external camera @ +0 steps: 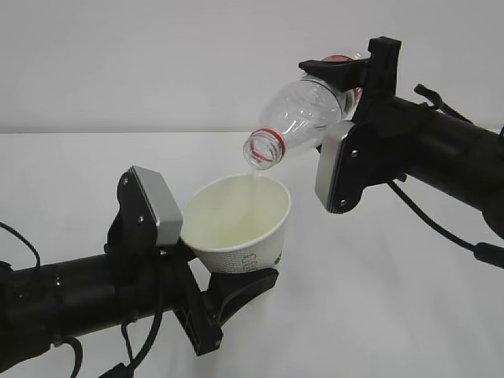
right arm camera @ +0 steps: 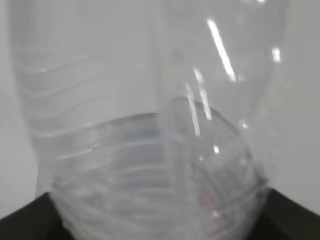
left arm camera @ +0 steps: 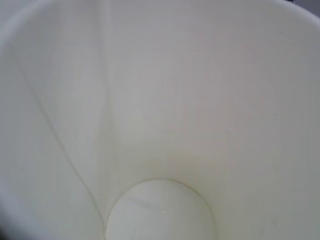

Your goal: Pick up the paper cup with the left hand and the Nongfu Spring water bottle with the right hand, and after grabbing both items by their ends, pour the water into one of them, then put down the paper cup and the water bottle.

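Note:
The white paper cup (external camera: 240, 228) is held above the table, tilted a little, with my left gripper (external camera: 236, 276) shut on its lower end. The clear Nongfu Spring water bottle (external camera: 311, 110) lies tilted, its red-ringed open neck (external camera: 264, 148) pointing down over the cup's rim. My right gripper (external camera: 353, 83) is shut on its base end. A thin stream of water (external camera: 253, 179) falls from the neck into the cup. The left wrist view shows only the cup's (left arm camera: 165, 100) white inside and round bottom. In the right wrist view, water (right arm camera: 125, 150) lies in the bottle (right arm camera: 150, 75).
The white table (external camera: 394, 315) lies below both arms, with a plain pale wall behind. Black cables (external camera: 441, 228) hang from the right arm and others trail from the left arm (external camera: 71, 291) at the lower left.

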Available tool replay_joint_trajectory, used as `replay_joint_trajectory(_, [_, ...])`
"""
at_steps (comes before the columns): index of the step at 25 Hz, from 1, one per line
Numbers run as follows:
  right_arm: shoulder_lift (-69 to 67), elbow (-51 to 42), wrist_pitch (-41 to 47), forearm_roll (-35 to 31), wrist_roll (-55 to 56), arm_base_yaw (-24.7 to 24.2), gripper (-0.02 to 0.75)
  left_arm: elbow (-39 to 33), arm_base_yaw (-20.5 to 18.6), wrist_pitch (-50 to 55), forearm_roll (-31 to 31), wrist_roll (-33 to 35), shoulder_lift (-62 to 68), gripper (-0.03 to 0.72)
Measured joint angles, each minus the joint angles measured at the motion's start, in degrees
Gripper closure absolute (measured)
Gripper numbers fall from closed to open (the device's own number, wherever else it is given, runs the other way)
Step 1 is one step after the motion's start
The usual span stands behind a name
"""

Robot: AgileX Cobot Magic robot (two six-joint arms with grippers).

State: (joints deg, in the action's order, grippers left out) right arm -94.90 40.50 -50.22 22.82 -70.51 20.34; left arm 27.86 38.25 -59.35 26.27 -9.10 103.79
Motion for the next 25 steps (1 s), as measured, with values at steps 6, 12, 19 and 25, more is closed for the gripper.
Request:
replay_joint_trajectory(6, [0.0, 0.0, 0.0, 0.0, -0.1, 0.0, 0.225, 0.0, 0.0, 0.0, 0.0, 0.0, 0.0, 0.178])
replay_joint_trajectory(12, [0.0, 0.0, 0.1, 0.0, -0.6, 0.0, 0.225, 0.0, 0.0, 0.0, 0.0, 0.0, 0.0, 0.179])
replay_joint_trajectory(19, [0.0, 0.0, 0.1, 0.0, -0.8, 0.0, 0.225, 0.0, 0.0, 0.0, 0.0, 0.0, 0.0, 0.179])
replay_joint_trajectory(25, [0.0, 0.0, 0.1, 0.1, -0.8, 0.0, 0.225, 0.0, 0.0, 0.0, 0.0, 0.0, 0.0, 0.179])
